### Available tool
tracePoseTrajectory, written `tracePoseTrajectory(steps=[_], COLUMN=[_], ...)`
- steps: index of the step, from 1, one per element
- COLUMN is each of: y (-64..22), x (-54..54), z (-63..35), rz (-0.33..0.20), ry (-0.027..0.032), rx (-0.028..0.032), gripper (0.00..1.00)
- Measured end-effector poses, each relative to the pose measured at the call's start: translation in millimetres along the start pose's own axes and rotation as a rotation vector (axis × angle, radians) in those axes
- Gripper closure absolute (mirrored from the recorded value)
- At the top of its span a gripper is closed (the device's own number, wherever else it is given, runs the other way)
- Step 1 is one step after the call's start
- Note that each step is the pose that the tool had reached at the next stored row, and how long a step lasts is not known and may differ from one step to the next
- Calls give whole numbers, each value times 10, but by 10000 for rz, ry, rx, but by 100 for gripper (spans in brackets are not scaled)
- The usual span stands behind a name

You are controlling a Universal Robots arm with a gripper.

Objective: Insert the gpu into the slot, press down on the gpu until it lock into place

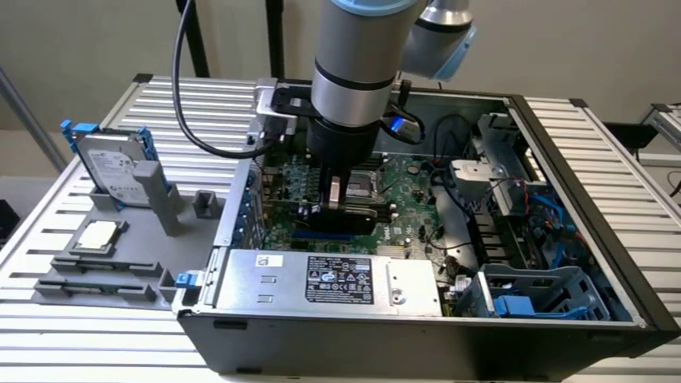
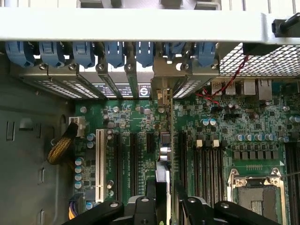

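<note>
The gpu [image 1: 346, 218], a flat black card, stands on edge inside the open computer case under my gripper [image 1: 343, 201]. The gripper is shut on its upper edge. Right below the card's lower edge lies the slot [image 1: 319, 237], a long blue strip on the green motherboard; I cannot tell whether the card is seated in it. In the wrist view the gpu [image 2: 162, 176] is seen edge-on between my two black fingers [image 2: 140, 208]. Its metal bracket [image 2: 161, 91] reaches the case's rear wall.
A silver power supply [image 1: 330, 279] fills the case's near side, with cables and a blue drive cage [image 1: 532, 295] on the exterior view's right. On the exterior view's left, a hard drive with blue brackets [image 1: 112, 171] stands outside the case. Blue retention clips [image 2: 112, 51] line the rear wall.
</note>
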State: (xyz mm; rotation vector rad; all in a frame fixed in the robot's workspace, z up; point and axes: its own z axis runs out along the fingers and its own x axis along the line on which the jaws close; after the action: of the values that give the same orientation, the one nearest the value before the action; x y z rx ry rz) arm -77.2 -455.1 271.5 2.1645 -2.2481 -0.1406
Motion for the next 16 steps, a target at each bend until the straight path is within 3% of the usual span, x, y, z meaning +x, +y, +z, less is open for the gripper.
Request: tracePoseTrajectory(steps=[16], y=[20], x=[-3], z=[73], rz=[-39], ry=[3], rx=[-2], gripper=[74])
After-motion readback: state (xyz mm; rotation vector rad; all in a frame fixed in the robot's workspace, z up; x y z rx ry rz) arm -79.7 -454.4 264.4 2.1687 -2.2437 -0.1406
